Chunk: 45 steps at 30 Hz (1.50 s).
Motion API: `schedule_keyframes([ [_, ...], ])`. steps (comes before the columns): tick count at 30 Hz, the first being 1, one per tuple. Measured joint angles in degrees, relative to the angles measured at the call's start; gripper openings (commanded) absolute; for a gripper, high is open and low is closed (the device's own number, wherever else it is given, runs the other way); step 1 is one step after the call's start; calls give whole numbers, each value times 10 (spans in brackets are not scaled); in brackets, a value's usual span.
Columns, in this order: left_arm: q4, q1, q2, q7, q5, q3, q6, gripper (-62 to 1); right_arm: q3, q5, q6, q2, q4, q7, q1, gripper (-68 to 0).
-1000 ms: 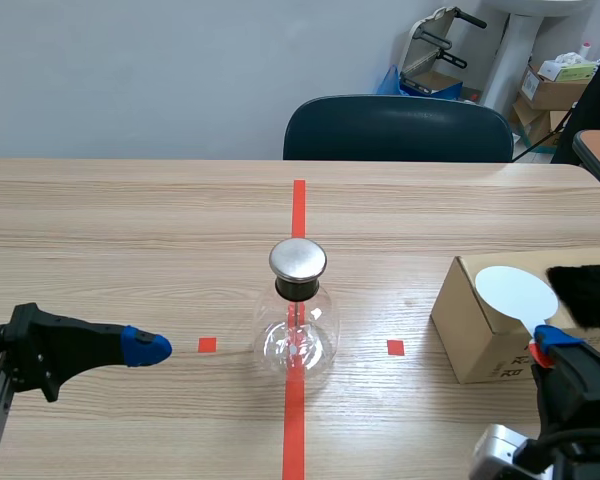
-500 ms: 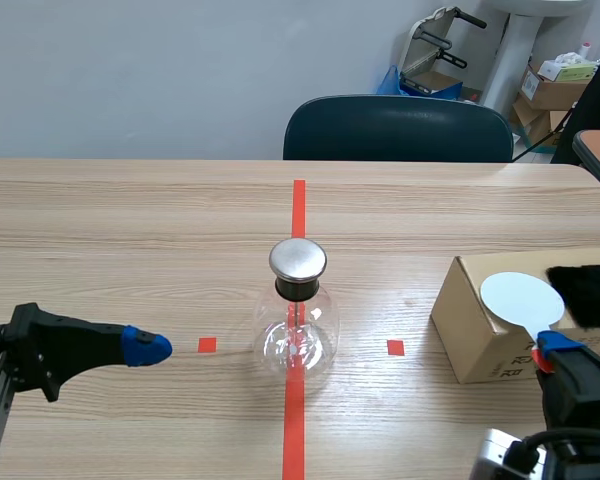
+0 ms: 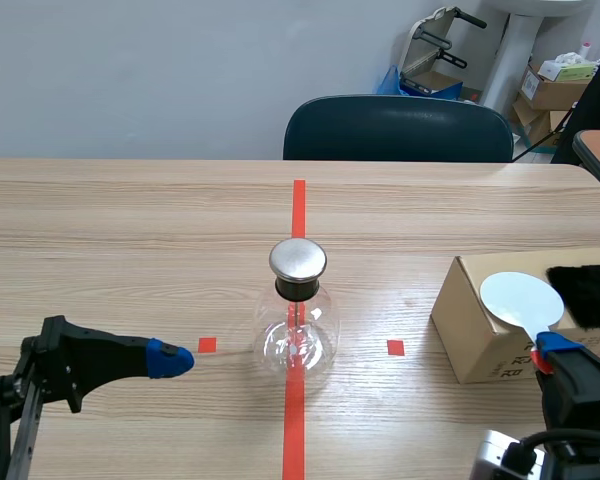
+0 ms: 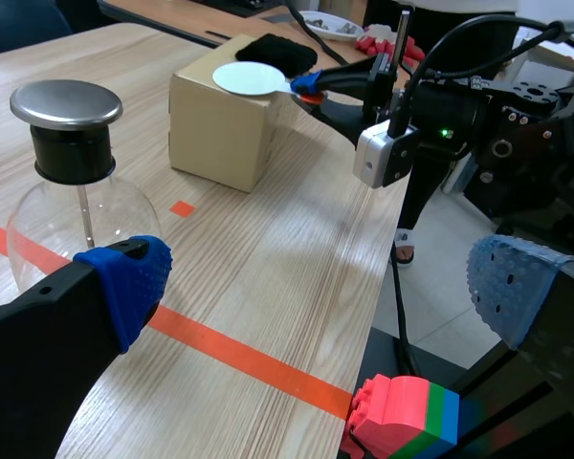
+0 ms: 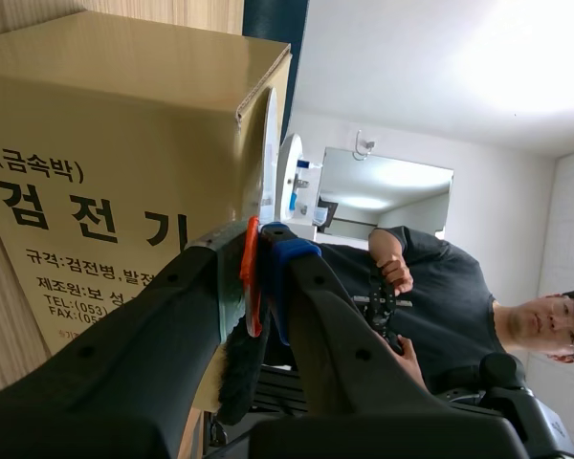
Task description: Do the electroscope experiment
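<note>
The electroscope, a clear glass flask with a round metal cap, stands on the red tape line at the table's middle. In the left wrist view the flask is beside the left finger. My left gripper is open to the left of the flask, nothing between its fingers. My right gripper is shut on the orange handle of a white disc paddle; the disc lies over the cardboard box. A black cloth lies on the box. Seen edge-on, the disc rises ahead of the shut fingers.
A dark chair stands behind the table's far edge. Boxes and clutter fill the room's back right corner. A stack of coloured bricks shows below the table edge. A person is in the background of the right wrist view.
My left arm has moved right, closer to the flask. The right gripper with the paddle shifted slightly right early on, then stayed still.
</note>
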Motion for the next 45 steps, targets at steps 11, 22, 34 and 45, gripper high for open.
schedule_keyframes([
  [11,0,0,9,-1,0,0,0,14,0,5,0,0,0,0,0,-237],
  [22,0,0,9,12,0,0,0,14,0,4,0,0,0,0,0,4],
  [34,0,0,9,12,0,0,0,14,0,15,10,0,0,0,0,4],
  [45,0,0,9,12,0,0,0,14,0,15,11,0,0,0,0,4],
])
